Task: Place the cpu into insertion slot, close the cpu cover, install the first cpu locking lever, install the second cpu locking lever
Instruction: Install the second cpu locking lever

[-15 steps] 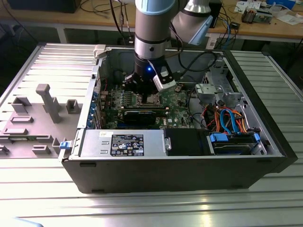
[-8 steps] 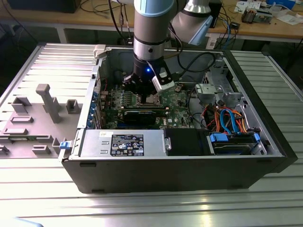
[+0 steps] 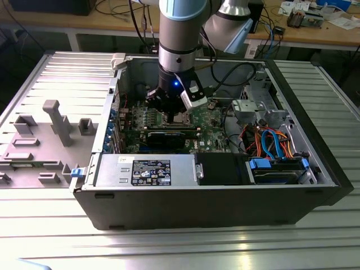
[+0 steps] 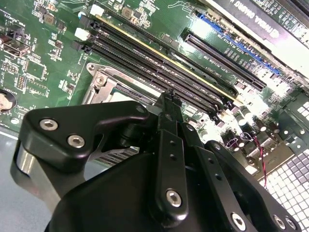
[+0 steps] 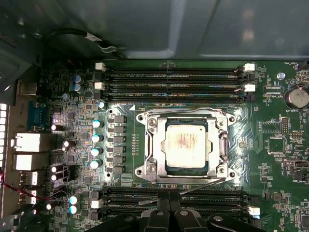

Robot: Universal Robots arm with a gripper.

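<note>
The cpu (image 5: 186,145) lies flat in the insertion slot (image 5: 150,168), its silver-grey top showing through the cut-out of the cpu cover (image 5: 153,145), which is folded down over it. One thin wire lever (image 5: 183,111) runs along the socket's edge by the far memory slots. A second lever (image 5: 193,189) slants away from the opposite edge toward my fingers. My gripper (image 5: 169,215) hangs just beside that edge, shut, with nothing visible between its black fingers (image 4: 170,145). In the exterior view the gripper (image 3: 169,108) is low over the board inside the open computer case.
Long memory slots (image 5: 174,77) flank the socket on two sides. A black graphics card (image 3: 169,136), the power supply (image 3: 146,171) and a drive cage with coloured cables (image 3: 275,140) crowd the case. Grey fixtures (image 3: 56,121) stand on the table at the exterior view's left.
</note>
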